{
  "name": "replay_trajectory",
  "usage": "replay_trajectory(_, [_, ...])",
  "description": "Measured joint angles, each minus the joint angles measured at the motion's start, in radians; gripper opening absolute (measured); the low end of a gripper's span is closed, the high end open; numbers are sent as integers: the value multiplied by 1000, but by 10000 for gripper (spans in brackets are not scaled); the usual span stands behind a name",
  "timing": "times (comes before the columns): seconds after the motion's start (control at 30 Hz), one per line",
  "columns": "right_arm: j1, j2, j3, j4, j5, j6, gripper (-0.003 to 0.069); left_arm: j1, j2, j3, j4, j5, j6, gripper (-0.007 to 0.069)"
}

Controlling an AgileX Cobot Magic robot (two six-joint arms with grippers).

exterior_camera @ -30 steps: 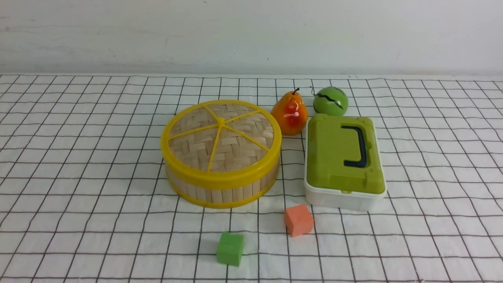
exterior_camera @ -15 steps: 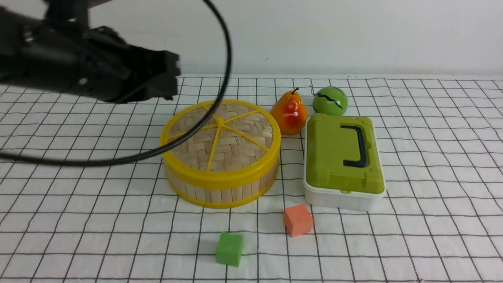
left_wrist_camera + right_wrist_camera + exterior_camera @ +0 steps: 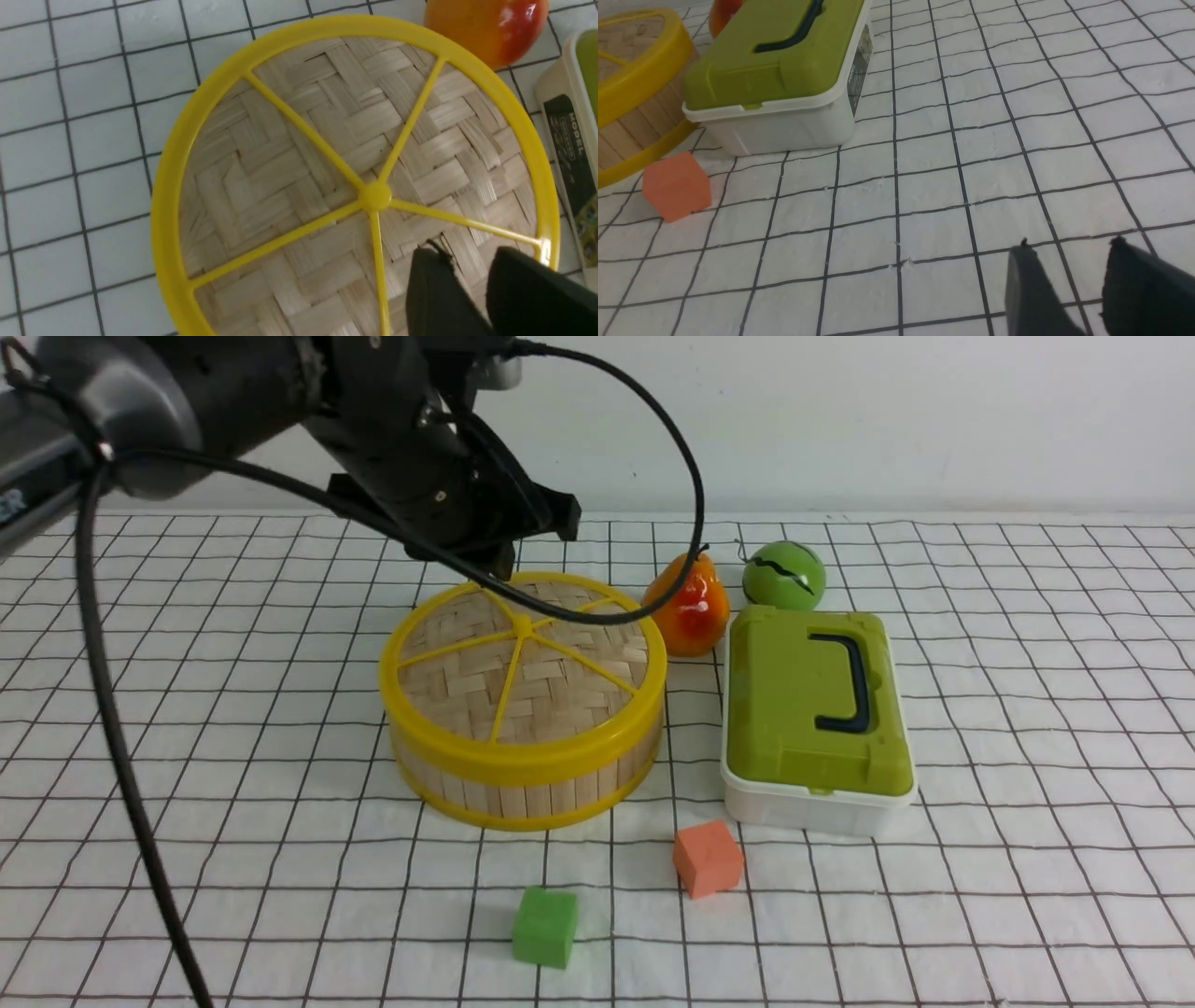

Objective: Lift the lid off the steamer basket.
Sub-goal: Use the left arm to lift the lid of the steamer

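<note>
The steamer basket (image 3: 523,793) is a round bamboo tub with yellow rims, standing mid-table. The lid (image 3: 551,681), woven bamboo with a yellow rim and spokes, sits closed on it. My left gripper (image 3: 532,546) hovers over the lid's far edge. In the left wrist view the lid (image 3: 289,186) fills the picture. There my left gripper (image 3: 472,261) is open, and only the weave near the rim shows between its black fingers. My right gripper (image 3: 1069,245) is open over bare cloth, well off to the right of the basket (image 3: 640,121).
A pear (image 3: 691,602) and a green ball (image 3: 784,576) lie behind the basket's right side. A white box with a green lid (image 3: 812,709) stands close on its right. An orange cube (image 3: 709,858) and a green cube (image 3: 546,926) lie in front. The left arm's cable (image 3: 112,728) hangs at the left.
My left arm has come into view from the left and swung right, ending over the lid's far edge. The lid and basket have not moved.
</note>
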Motion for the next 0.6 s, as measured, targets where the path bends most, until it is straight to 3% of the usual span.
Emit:
replay_trajectory(0.13, [0,0,0,0,0,0,240,-5,70,-33,2,-32,26,307])
replay_trajectory(0.23, [0,0,0,0,0,0,240,-9,124,-56,10,-37,29,344])
replay_trajectory(0.33, [0,0,0,0,0,0,240,-9,159,-61,26,-44,29,343])
replay_trajectory(0.6, [0,0,0,0,0,0,240,-9,185,-63,51,-68,8,221])
